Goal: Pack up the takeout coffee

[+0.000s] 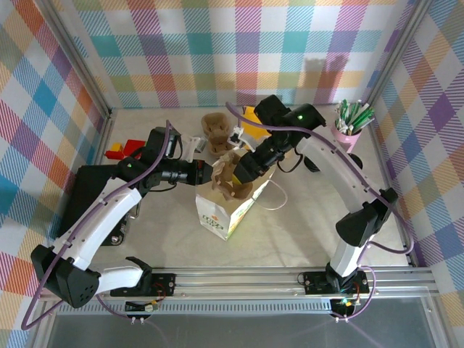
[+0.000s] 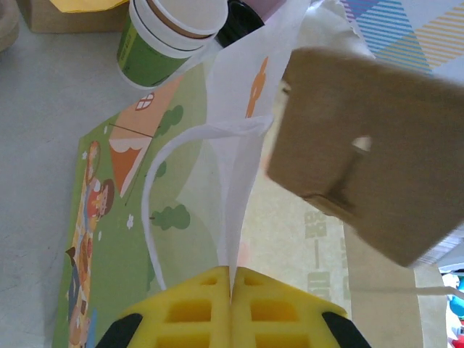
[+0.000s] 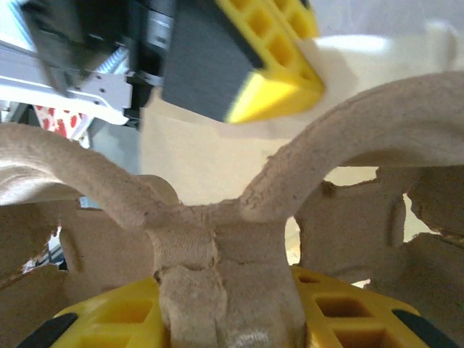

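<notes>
Left gripper (image 1: 207, 171) pinches the nine-o'clock rim of the printed white paper bag (image 1: 223, 214). Right gripper (image 1: 243, 166), at two o'clock, clamps a brown pulp cup carrier (image 1: 228, 181).

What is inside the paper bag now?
A cardboard cup carrier, gripped by the right pincer, is at the mouth of the paper bag. It covers the opening, so anything deeper is hidden.

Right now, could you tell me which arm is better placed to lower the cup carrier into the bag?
Right: the right gripper is shut on the pulp carrier over the mouth of the bag, while the left gripper pinches its rim, holding it open.
</notes>
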Available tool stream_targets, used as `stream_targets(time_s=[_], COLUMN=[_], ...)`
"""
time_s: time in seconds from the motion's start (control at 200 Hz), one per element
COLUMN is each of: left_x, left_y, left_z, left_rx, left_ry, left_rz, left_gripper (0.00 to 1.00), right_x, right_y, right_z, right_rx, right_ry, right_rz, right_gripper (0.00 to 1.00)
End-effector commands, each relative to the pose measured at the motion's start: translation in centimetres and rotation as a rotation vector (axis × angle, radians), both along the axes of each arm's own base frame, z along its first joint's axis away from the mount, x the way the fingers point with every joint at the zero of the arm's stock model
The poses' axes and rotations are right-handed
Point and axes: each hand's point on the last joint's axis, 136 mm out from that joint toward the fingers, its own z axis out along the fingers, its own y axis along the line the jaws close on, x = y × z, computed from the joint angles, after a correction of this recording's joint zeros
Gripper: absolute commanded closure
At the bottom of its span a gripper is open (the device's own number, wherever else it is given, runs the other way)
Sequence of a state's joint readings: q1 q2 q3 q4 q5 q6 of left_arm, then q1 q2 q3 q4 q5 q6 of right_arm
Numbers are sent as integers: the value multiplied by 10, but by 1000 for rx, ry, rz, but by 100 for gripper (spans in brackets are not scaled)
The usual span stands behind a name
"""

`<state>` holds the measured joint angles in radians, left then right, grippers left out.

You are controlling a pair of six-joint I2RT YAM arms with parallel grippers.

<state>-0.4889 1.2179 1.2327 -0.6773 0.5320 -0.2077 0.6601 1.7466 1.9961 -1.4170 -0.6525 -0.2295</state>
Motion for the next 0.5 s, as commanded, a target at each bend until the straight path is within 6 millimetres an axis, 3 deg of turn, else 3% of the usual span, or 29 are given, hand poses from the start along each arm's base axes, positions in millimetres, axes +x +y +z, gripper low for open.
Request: stream_targets(time_s=[0.0, 0.495], left_x=[-5, -15], left_y=[-6, -13], left_z=[0, -2], left_rx=[-11, -38], left_ry=[-19, 2], left_rz=[-50, -125], left_gripper=[100, 100], right_x=[4, 39], right_y=[-8, -15], right_z=[-19, -62], right_rx=[-73, -265], right_ry=[8, -12], right_rz=[-10, -167], right_gripper=[64, 64])
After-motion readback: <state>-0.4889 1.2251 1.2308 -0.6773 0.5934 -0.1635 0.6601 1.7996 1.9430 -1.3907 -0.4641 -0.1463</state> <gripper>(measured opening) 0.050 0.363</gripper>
